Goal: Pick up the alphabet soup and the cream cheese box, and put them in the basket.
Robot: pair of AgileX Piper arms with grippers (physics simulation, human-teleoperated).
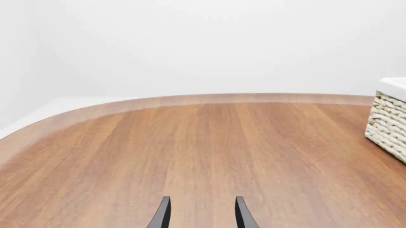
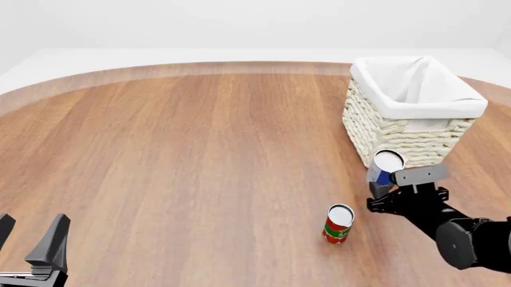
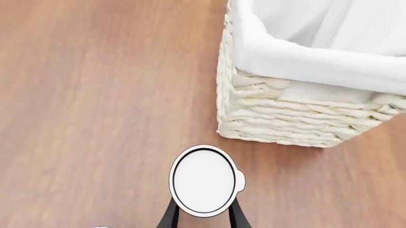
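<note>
Right gripper [image 2: 389, 179] has its jaws closed on the soup [image 2: 386, 165], lifted at lower right just before the basket [image 2: 415, 107], not yet in. Left gripper [image 2: 30, 239], lower left, gapes empty. No cheese box in view.

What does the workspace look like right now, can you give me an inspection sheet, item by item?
Surface: round wooden table, bare over most of its area.
Job's things: alphabet soup lifted in the right gripper, near the basket; the cream cheese box is not seen.
Clutter: red and green can upright on the table.
Grippers: right shut on the soup; left gripper open, holding nothing.
Cables: nothing seen.
Surroundings: plain white backdrop.
</note>
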